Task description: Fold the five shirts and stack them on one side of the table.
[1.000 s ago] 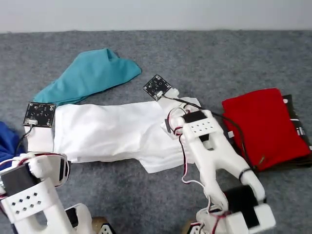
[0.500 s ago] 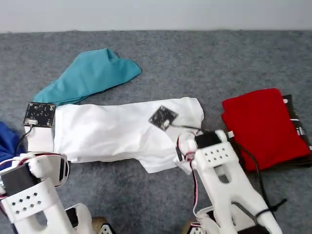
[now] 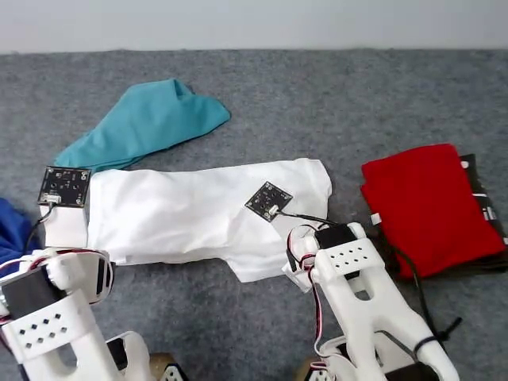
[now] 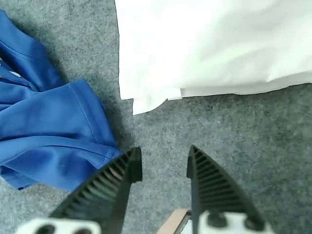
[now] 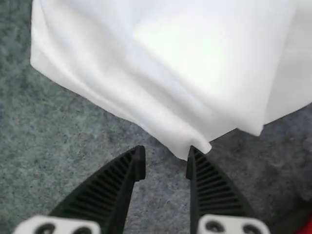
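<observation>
Bright, even light falls from above. The white shirt (image 5: 204,53) glares nearly featureless in the right wrist view, its folds only faint grey. Soft, narrow shadows edge the blue shirt (image 4: 44,131) and the white shirt's hem on the grey table (image 3: 357,103).

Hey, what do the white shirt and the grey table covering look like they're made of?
White shirt: probably a thin knit cotton or cotton blend with a matte finish; it lies in soft folds and fine creases.
Table covering: looks like short-pile carpet or felt, also matte; the wrist views show a speckled grey, fibrous texture.
</observation>
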